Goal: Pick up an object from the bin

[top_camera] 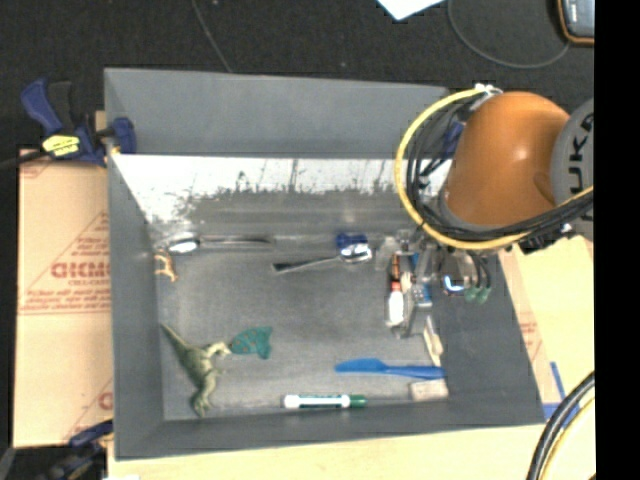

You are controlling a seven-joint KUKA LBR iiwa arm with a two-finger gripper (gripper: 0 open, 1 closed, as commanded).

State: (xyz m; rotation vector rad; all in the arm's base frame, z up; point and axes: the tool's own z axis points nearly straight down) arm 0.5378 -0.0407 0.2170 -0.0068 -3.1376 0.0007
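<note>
My gripper hangs under the orange dome on the right side of the bin, low over the floor. It is open, and I see nothing between its fingers. A blue plastic knife lies flat just in front of it. A small beige block rests by the front wall next to the knife's tip. A metal spoon with a blue end lies to the gripper's left near the back wall. The small green bits by the right wall are fittings on my gripper's tubes.
A white marker with a green cap lies along the front wall. A green toy dinosaur and a teal scrap occupy the front left. A silver spoon and a small orange piece lie at the back left.
</note>
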